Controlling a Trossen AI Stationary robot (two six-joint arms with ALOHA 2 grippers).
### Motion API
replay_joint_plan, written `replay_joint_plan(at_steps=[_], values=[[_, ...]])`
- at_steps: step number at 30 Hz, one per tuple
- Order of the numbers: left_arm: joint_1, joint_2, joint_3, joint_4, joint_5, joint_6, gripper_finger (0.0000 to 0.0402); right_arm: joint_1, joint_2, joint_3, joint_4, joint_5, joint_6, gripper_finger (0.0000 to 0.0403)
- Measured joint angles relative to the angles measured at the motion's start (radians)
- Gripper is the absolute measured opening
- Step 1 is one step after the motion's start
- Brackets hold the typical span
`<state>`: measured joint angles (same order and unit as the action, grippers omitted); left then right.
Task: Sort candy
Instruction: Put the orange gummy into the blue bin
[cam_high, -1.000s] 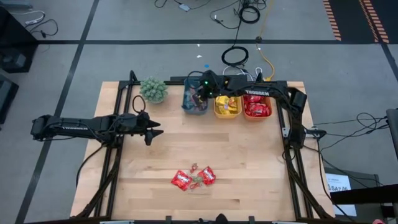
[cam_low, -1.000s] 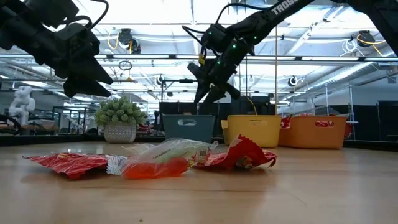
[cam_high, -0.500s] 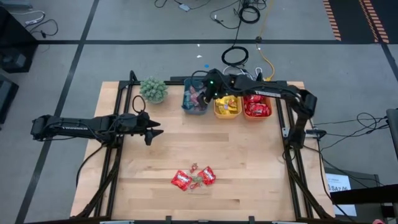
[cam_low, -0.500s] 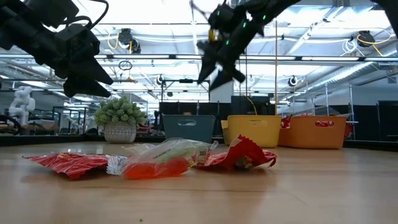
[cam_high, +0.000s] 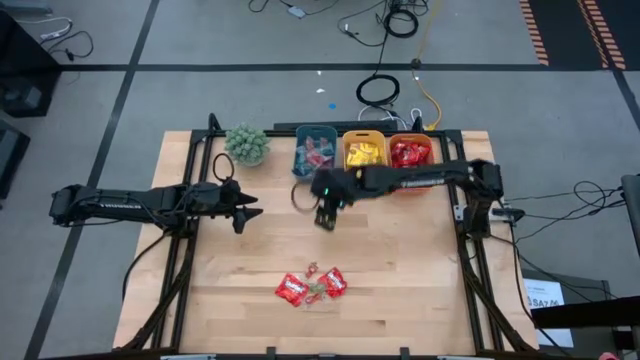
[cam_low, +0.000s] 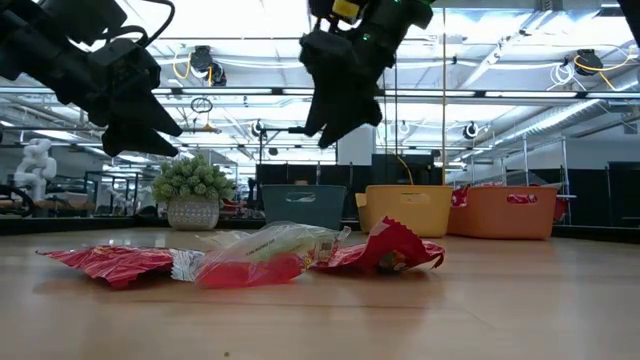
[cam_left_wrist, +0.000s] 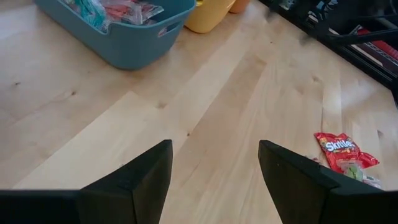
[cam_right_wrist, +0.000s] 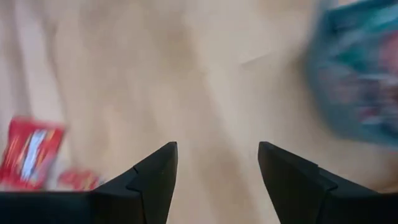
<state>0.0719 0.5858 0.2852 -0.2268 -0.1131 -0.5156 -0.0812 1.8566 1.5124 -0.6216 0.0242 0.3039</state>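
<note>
In the right wrist view we saw the teal bin (cam_right_wrist: 357, 74) and red packets (cam_right_wrist: 28, 152) only as blurs, both cut off by edges; in the high view, the bins' sweets (cam_high: 316, 152) were too small to identify.

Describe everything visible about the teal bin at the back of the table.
The teal bin is a small rectangular plastic tub with slightly flared walls and a slot handle in its end, as the left wrist view shows. It stands upright at the table's far edge, leftmost of three bins, beside the yellow bin. Pink, red and pale wrapped sweets lie inside. No gripper touches it.
</note>
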Motion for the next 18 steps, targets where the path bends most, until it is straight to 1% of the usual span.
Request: replay_joint_plan(at_steps=[6, 8, 11, 18], values=[[0.000, 0.000, 0.000, 0.000, 0.000, 0.000, 0.0247, 0.129, 0.097, 0.000, 0.030, -0.003, -0.086, 0.0215], [0.000, 0.000, 0.000, -0.001, 0.000, 0.000, 0.0247, 0.166, 0.128, 0.000, 0.056, -0.018, -0.106, 0.0215], [0.000, 0.000, 0.000, -0.001, 0.000, 0.000, 0.0247, 0.215, 0.175, 0.000, 0.130, -0.051, -0.120, 0.0215], [0.000, 0.000, 0.000, -0.001, 0.001, 0.000, 0.0247, 0.301, 0.320, 0.000, 0.303, -0.058, -0.226, 0.0215]])
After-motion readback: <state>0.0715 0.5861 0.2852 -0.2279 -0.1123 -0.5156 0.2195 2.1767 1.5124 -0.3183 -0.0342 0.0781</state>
